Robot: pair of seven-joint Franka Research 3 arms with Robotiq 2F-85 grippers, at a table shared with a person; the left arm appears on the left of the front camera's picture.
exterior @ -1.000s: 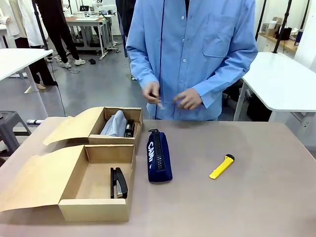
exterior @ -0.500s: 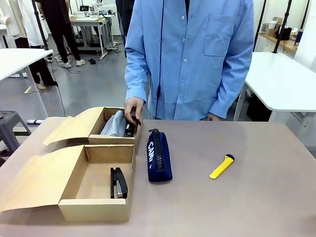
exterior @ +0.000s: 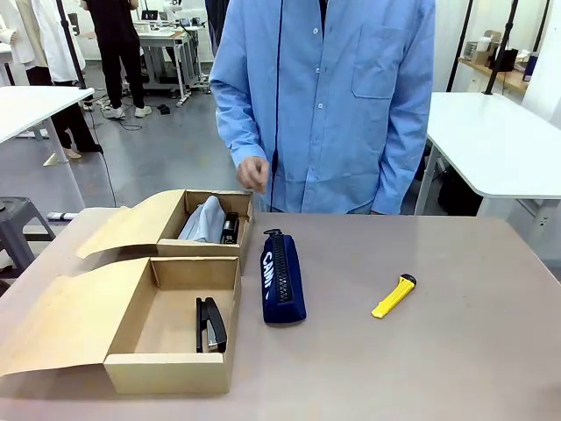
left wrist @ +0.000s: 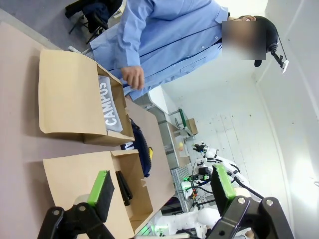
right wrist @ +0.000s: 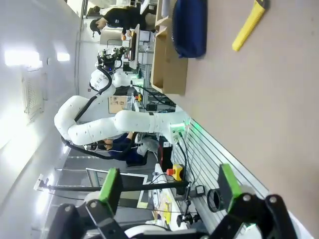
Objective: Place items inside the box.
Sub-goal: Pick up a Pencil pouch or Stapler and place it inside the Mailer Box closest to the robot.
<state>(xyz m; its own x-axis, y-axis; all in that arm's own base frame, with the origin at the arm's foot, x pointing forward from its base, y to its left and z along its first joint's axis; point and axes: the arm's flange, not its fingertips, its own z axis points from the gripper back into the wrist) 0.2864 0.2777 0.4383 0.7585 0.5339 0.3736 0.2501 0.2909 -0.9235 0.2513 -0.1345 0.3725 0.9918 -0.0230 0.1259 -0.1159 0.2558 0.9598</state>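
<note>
Mid-packing: stapler [exterior: 210, 324] in near box [exterior: 171, 373]; pencil case [exterior: 282, 279], utility knife [exterior: 394, 296] loose on desk [exterior: 456, 351]. Left gripper [left wrist: 162, 186], right gripper [right wrist: 168, 183] fingers wide, empty. Next, likely: pinch pencil case across width.

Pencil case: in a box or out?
Out. The navy pencil case lies on the table beside the near box, which holds the black stapler.
</note>
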